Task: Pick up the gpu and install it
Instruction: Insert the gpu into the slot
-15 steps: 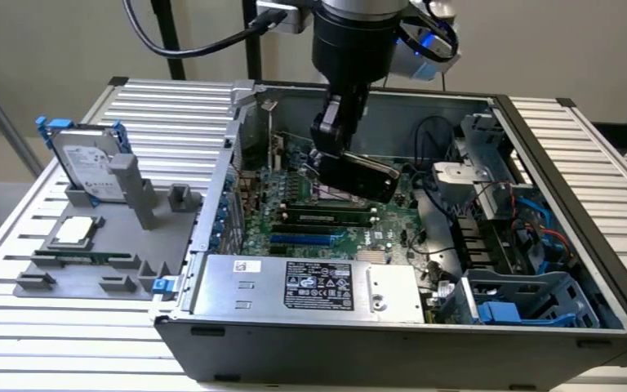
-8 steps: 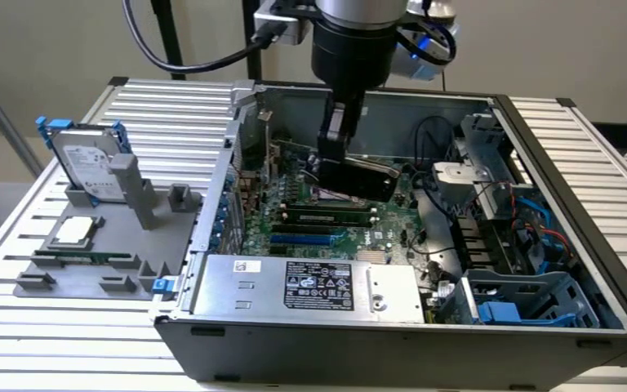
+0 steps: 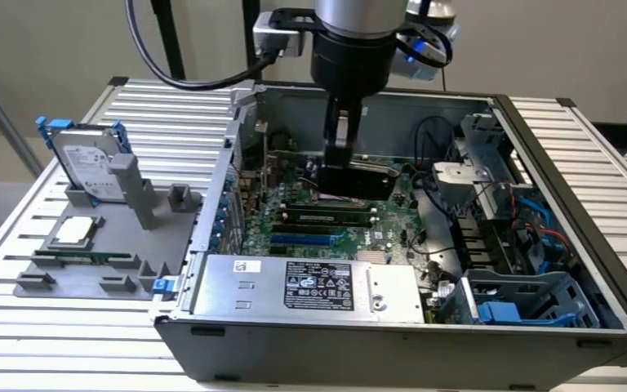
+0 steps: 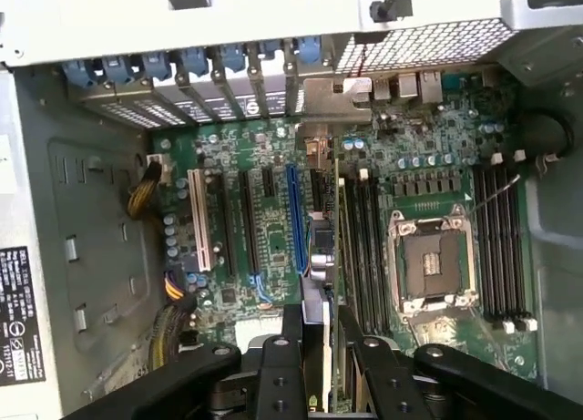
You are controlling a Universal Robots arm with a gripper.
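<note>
Already the gpu [image 3: 357, 181] is held edge-down by the closed claw [image 3: 341, 157] inside the computer case [image 3: 401, 351], over the motherboard's [image 3: 313, 219] far slots. Pickup is done; seating is judged unfinished.

Robotics lab test cell: slatted aluminium tabletop [image 3: 586, 155], open computer case [image 3: 401, 351], grey parts fixture [image 3: 85, 286] at the exterior view's left, cabled robot arm [image 3: 352, 49] overhead.

Black gpu [image 3: 352, 181] upright over motherboard [image 3: 311, 233]

The gpu [image 3: 354, 181] (on edge) in the case [image 3: 401, 351] — over the motherboard [image 3: 291, 220].
</note>
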